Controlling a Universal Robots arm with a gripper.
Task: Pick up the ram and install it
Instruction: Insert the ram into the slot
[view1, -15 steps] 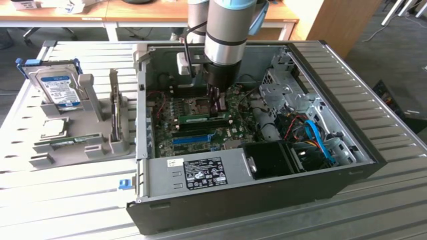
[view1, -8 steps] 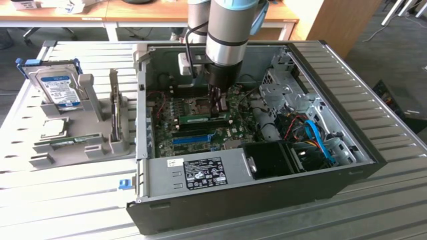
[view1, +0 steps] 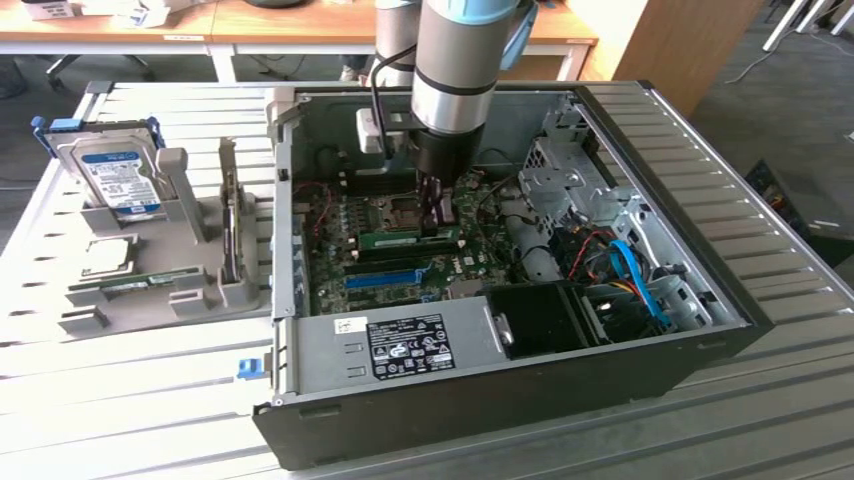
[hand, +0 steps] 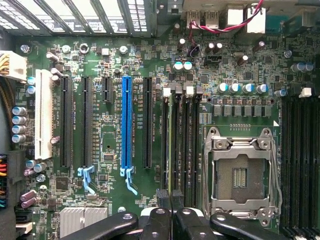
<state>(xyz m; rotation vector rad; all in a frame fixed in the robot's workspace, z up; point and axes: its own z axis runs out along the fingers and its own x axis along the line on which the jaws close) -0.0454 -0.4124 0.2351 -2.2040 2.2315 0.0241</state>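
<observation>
Already inside the machine, the ram stands on edge in a memory slot on the motherboard, next to the empty processor socket and a few slots over from the long blue slot. The gripper comes straight down onto it, its dark fingers pinched together on the stick's top edge, near one end. All of this sits in the open computer case, which lies on its side on a slatted metal table. Well apart, on the exterior view's left, a gray holder carries a blue-labelled hard drive standing upright.
</observation>
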